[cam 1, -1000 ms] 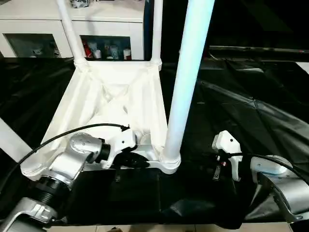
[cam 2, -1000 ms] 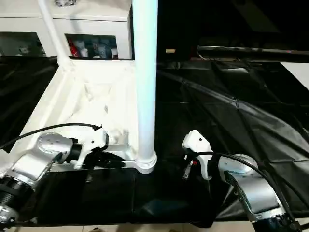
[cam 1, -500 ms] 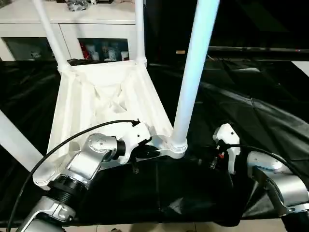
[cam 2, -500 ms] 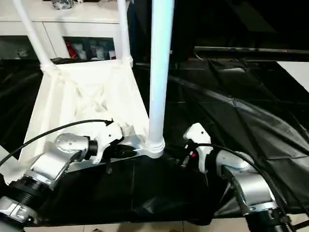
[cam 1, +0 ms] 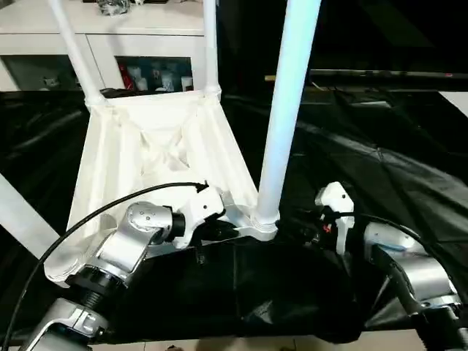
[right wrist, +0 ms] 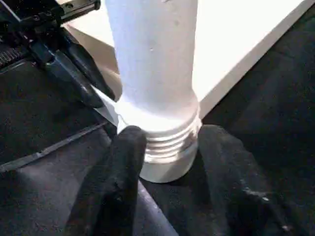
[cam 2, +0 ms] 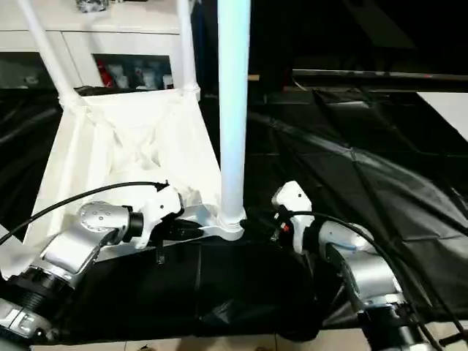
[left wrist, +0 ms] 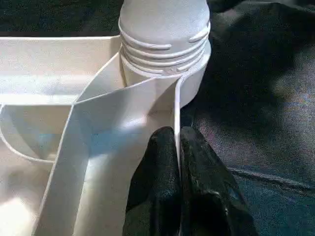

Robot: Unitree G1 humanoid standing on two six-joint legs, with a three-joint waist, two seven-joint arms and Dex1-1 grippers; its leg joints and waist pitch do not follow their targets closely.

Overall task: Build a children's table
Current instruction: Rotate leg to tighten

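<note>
Nearest the camera, the robot's two silver forearms reach over the black-covered bench (cam 1: pixel 380 175). Its left gripper (left wrist: pixel 178 147) has its black fingers (left wrist: pixel 155 172) pinched narrow on the thin rim wall of the children's table (cam 1: pixel 157 157), just beside the near corner socket (left wrist: pixel 192 86). The right gripper (right wrist: pixel 170 147) stands with its fingers (right wrist: pixel 123 162) spread wide on either side of the threaded base of the near leg (cam 1: pixel 287 102), without visibly clamping it. That leg rises upright from the corner socket, its screw threads partly exposed above the collar. The small white table lies upside down on the bench, its ribbed underside facing up. Farther back, two more legs (cam 1: pixel 210 44) stand upright in the far corner sockets, and another white leg (cam 1: pixel 18 216) crosses the left edge. Beyond the bench, a white cabinet (cam 1: pixel 146 36) holds small items on its shelf.
</note>
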